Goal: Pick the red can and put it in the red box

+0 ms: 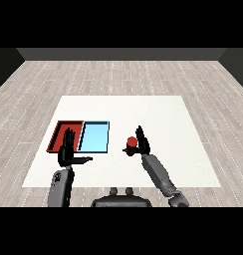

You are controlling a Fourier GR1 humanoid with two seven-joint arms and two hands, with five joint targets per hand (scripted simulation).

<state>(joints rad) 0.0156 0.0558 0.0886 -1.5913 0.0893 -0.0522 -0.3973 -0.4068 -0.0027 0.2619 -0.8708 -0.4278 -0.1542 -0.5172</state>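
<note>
The red can (132,143) is standing upright, long axis vertical, to the right of the blue tray (95,137). The right hand (140,143) is curling round it, fingers rising just behind and beside it. The left hand (67,151) is hovering over the red tray (58,133), fingers straight and thumb spread.

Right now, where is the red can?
In the head view, the red can sits right of the light blue tray, against the right hand.
</note>
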